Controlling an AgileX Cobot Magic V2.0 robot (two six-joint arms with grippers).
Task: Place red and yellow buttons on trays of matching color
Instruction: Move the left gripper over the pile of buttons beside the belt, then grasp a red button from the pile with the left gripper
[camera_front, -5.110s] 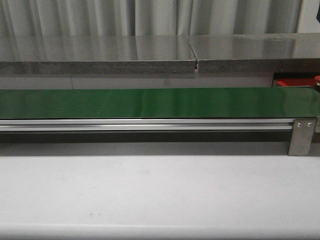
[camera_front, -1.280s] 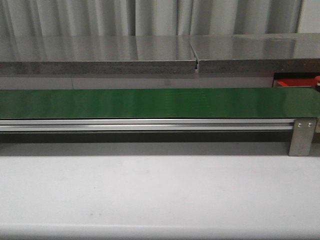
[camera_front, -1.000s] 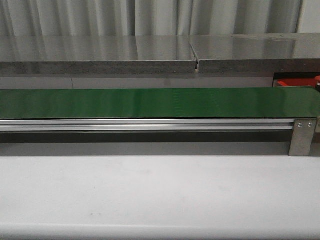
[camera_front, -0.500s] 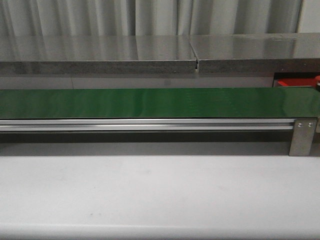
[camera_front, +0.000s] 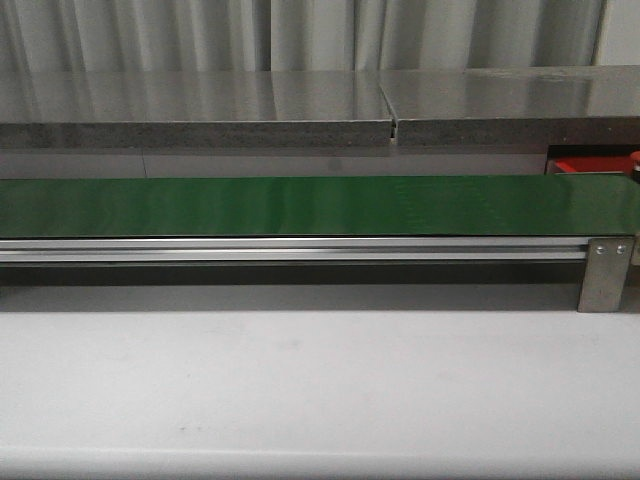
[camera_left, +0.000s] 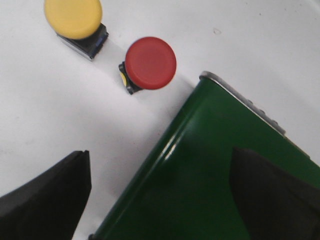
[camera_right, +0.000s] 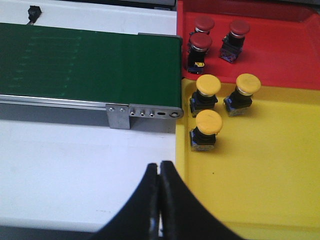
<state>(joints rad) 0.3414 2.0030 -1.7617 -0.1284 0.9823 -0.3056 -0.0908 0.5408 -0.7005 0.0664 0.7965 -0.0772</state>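
- Left claw (camera_left: 160, 200) hangs with its two dark fingers spread wide, gripping nothing, one finger (camera_left: 45, 200) over the white desk (camera_left: 60, 115) and the other over the green conveyor belt (camera_left: 200, 175).
- Just off the belt's rounded end sit two loose buttons: a red button (camera_left: 150, 63) nearest the belt, and a yellow button (camera_left: 73, 17) just beyond it, a little farther from the belt. Both stand upright on dark bases, caps facing the camera. My read: they wait there as the feed stock, within easy reach for this arm to set onto the belt.
- Right claw (camera_right: 159, 200) is pinched tight, tips touching, empty, hovering over the desk just beside the yellow tray (camera_right: 260, 165).
- At the belt's other end, the red tray (camera_right: 285, 50) butts against the yellow one. Three red-capped buttons (camera_right: 202, 42) stand in the red tray, three yellow-capped buttons (camera_right: 209, 122) in the yellow tray, all clustered close to the belt's end. That looks like sorted work parked near the drop-off point.
- Front view: the belt (camera_front: 300, 205) runs bare across the frame, no arm, no button on it. Compared with the earlier front pictures, nothing has shifted, same empty belt throughout.
- Judgement: two buttons left to sort; the open left claw looks set for the next pick.
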